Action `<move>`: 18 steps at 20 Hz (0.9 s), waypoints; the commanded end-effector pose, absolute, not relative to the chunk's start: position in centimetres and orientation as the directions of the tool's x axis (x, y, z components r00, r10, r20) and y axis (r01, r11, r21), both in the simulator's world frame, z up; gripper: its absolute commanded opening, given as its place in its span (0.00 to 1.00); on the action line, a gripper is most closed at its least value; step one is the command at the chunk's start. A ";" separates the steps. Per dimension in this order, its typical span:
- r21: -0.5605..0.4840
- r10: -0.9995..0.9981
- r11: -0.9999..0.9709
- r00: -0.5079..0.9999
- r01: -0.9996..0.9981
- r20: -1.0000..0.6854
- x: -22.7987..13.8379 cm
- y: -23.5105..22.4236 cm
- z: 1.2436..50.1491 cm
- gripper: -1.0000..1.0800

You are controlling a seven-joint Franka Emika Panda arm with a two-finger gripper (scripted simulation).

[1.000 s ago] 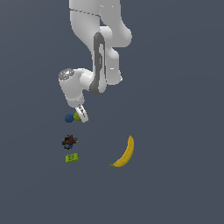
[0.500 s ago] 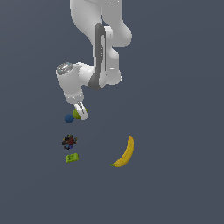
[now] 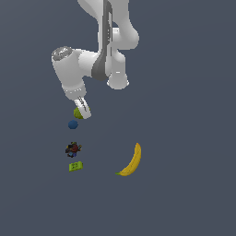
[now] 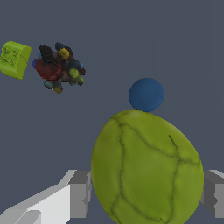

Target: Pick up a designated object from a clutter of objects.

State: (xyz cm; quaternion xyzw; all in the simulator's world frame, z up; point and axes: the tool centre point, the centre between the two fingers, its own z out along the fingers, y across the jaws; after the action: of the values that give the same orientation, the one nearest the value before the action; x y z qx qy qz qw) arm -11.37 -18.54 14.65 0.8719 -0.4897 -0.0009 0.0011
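Observation:
The designated object, an olive-green pear [image 4: 146, 168], fills the wrist view between my two grey fingers [image 4: 81, 192]. My gripper [image 3: 82, 110] is shut on the pear [image 3: 78, 112] and holds it above the floor, just over the blue ball [image 3: 73, 124]. In the wrist view the blue ball [image 4: 146, 94] shows beyond the pear. The rest of the clutter lies on the ground: a dark multicoloured lump [image 3: 72, 149], a small flat green box [image 3: 75, 166] and a yellow banana [image 3: 131, 161].
The lump [image 4: 59, 68] and the green box [image 4: 15, 59] lie side by side in the wrist view. The white arm [image 3: 99, 60] reaches down from the exterior view's top. Around the items lies plain dark grey floor.
The arm has risen, lifting the pear off the ground and away from the blue ball. The other items have not moved.

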 end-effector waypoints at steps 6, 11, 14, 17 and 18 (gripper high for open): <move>0.005 -0.855 -0.519 0.519 -0.855 0.004 -10.3 -18.0 21.6 0.00; 0.005 -0.855 -0.519 0.519 -0.855 0.004 -9.6 -17.5 26.2 0.00; 0.004 -0.855 -0.519 0.519 -0.855 0.003 -9.1 -17.2 29.1 0.00; 0.003 -0.854 -0.520 0.520 -0.854 0.003 -8.5 -16.9 31.9 0.00; 0.003 -0.854 -0.520 0.520 -0.854 0.002 -8.4 -16.8 32.8 0.00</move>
State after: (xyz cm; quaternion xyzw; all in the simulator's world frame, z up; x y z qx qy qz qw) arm -8.61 -16.99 31.31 0.8717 -0.4900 -0.0001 0.0022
